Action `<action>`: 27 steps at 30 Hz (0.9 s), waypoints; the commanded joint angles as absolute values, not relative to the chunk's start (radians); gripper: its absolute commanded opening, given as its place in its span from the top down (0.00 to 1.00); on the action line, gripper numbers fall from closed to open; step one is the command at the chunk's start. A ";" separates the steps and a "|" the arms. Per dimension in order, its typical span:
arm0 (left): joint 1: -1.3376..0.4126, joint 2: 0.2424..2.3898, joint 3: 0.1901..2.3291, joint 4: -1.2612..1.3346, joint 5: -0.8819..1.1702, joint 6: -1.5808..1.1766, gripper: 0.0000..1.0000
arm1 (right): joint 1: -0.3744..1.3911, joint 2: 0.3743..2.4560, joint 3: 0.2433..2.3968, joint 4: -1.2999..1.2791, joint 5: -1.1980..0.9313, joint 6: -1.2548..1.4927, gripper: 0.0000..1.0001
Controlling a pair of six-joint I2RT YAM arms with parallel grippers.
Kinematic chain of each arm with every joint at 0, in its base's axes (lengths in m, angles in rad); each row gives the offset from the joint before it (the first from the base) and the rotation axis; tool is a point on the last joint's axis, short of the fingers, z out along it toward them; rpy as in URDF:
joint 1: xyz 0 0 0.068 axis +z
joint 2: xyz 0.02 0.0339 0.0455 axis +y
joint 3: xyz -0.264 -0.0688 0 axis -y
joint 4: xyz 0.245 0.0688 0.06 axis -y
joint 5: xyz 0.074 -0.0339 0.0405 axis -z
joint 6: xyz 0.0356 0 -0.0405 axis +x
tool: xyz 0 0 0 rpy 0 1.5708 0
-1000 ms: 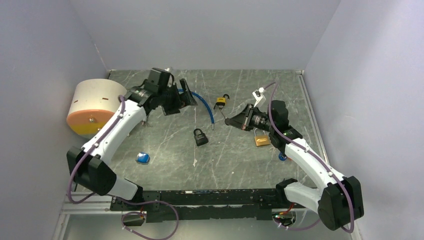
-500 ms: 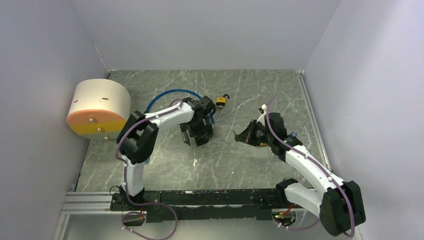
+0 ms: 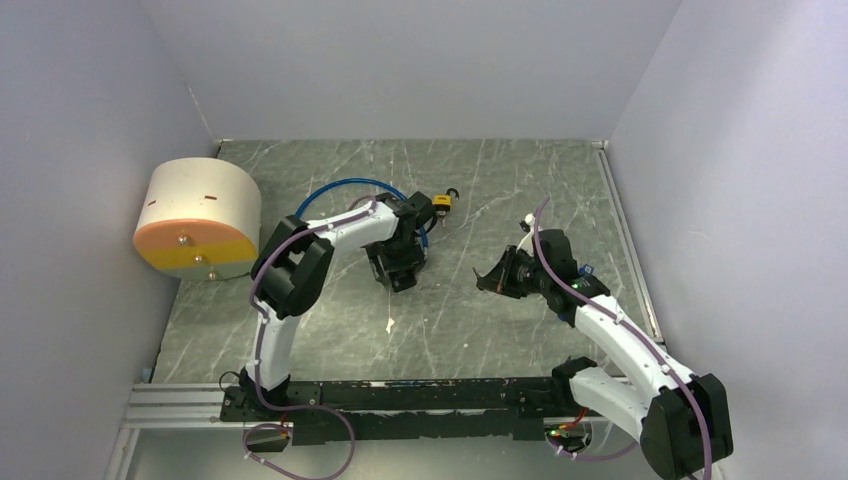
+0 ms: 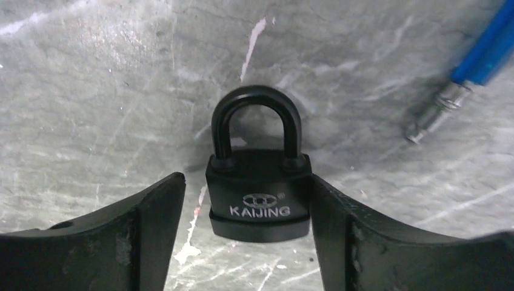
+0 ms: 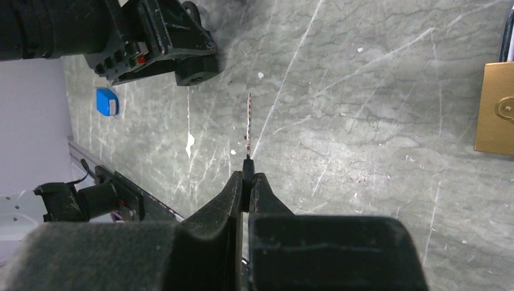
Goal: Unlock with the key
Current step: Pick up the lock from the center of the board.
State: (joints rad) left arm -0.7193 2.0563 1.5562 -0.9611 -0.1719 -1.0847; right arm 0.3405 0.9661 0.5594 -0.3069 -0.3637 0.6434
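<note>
A black padlock (image 4: 259,200) marked KAIJING lies flat on the grey marbled table (image 3: 440,330), its shackle pointing away from the left wrist. My left gripper (image 4: 245,180) is open and straddles the lock body. Its right finger touches the body and a gap shows on the left. In the top view the left gripper (image 3: 398,268) covers the lock. My right gripper (image 5: 247,176) is shut on a thin key (image 5: 248,130) whose blade points toward the left gripper. In the top view the right gripper (image 3: 492,275) hovers to the right of the lock.
A yellow padlock (image 3: 441,204) lies behind the left gripper, beside a blue cable (image 3: 350,185) with a metal tip (image 4: 430,118). A brass padlock (image 5: 494,109) lies near the right arm. A cream and orange cylinder (image 3: 195,215) stands at the left wall. A small blue item (image 5: 106,101) lies near the front.
The left arm came down over the black padlock, its jaws narrowing a little. The right gripper drew back slightly with the key.
</note>
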 commanded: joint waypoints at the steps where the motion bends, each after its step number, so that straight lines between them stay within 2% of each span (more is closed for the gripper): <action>1: -0.710 2.089 1.568 -0.960 -0.201 -1.107 0.28 | 0.334 0.934 0.561 -0.335 -0.359 0.600 1.00; 5: -0.684 2.107 1.526 -0.866 -0.125 -1.075 0.37 | 0.333 0.915 0.556 -0.350 -0.364 0.595 1.00; 10: -0.650 2.031 1.408 -0.678 0.007 -1.055 0.78 | 0.330 0.899 0.569 -0.361 -0.358 0.597 1.00; 12: -0.636 1.999 1.403 -0.648 0.077 -1.035 0.90 | 0.329 0.904 0.578 -0.349 -0.357 0.611 1.00; 14: -0.615 1.967 1.400 -0.616 0.161 -1.019 0.97 | 0.328 0.909 0.583 -0.325 -0.360 0.630 1.00; 18: -0.538 1.867 1.317 -0.416 0.420 -1.095 0.97 | 0.327 0.896 0.564 -0.224 -0.380 0.714 1.00; 21: -0.480 1.757 1.207 -0.117 0.593 -1.261 0.98 | 0.324 0.864 0.514 -0.025 -0.448 0.796 1.00; 27: -0.421 1.586 1.092 0.288 0.668 -1.668 0.97 | 0.327 0.865 0.477 0.278 -0.525 0.987 1.00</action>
